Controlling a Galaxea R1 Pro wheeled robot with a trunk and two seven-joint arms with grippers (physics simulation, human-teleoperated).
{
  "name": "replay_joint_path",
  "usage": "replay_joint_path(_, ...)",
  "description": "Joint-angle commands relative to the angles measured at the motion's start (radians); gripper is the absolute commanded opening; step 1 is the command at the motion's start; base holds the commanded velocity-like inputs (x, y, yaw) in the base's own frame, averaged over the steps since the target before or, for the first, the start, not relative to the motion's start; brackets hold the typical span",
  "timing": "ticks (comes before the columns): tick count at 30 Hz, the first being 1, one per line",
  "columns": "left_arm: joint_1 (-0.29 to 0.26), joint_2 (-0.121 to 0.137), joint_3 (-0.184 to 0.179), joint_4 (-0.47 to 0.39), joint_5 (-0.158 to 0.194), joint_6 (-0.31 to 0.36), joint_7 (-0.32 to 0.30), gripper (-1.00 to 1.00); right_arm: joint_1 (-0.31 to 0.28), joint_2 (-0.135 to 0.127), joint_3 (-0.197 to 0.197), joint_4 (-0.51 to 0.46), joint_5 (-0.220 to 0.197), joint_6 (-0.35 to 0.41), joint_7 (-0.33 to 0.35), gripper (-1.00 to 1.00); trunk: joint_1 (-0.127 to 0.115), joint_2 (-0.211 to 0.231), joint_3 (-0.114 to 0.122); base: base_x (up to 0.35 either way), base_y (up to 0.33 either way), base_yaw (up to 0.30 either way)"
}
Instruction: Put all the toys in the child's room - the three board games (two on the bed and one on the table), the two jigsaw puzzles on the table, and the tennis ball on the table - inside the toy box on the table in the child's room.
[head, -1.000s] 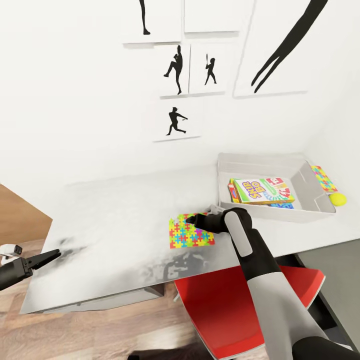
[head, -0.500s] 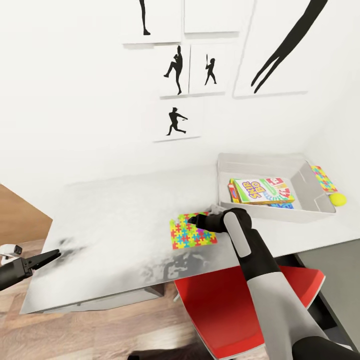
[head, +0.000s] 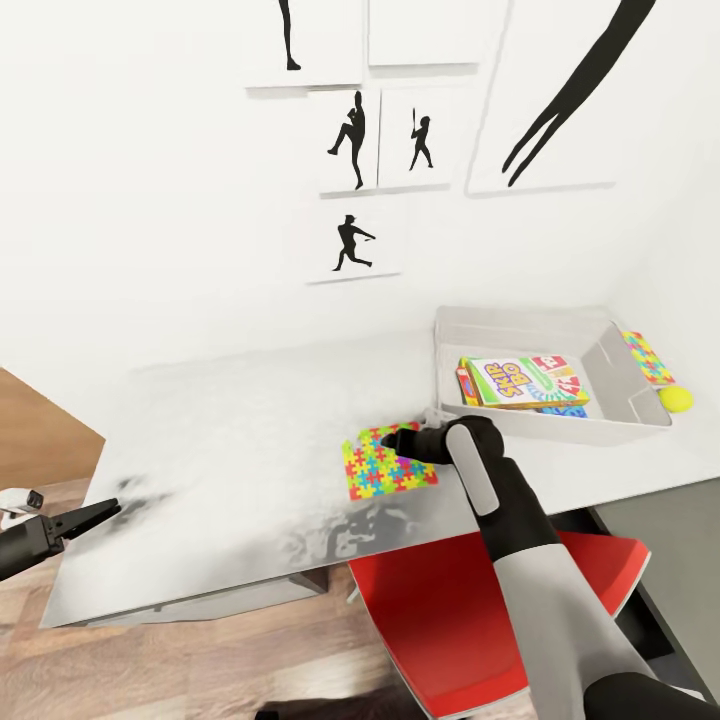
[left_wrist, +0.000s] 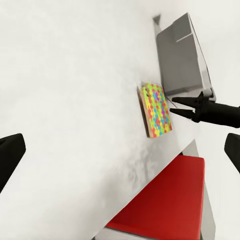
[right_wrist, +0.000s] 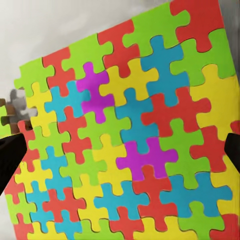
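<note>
now jigsaw puzzle (head: 388, 464) dragged right, right end effector (head: 392, 438) too

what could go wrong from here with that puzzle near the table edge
The jigsaw puzzle lies flat on the table close to its front edge, above the red chair; a nudge from the right hand might slide it off. It is thin, so the open fingers may scrape the tabletop without gripping it. The toy box wall is close and could be bumped on lifting.

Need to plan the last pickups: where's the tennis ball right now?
In the head view the tennis ball sits on the table at the far right, just outside the toy box, beside its right wall and next to a jigsaw puzzle.
</note>
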Motion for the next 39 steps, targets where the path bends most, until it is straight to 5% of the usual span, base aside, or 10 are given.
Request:
replay_joint_path(1, -0.001, 0.0, 0.0, 0.0, -0.001, 0.011, -0.005, 1.0, -0.001, 0.0, 0.0, 0.026, 0.029, 0.009, -0.013, 1.0, 0.001, -0.001, -0.002, 0.0, 0.0, 0.0)
replay_joint_path(39, 0.001, 0.002, 0.001, 0.0, 0.0, 0.011, -0.005, 1.0, -0.001, 0.004, 0.0, 0.015, 0.038, 0.016, -0.014, 1.0, 0.001, -0.001, 0.007, 0.0, 0.0, 0.021)
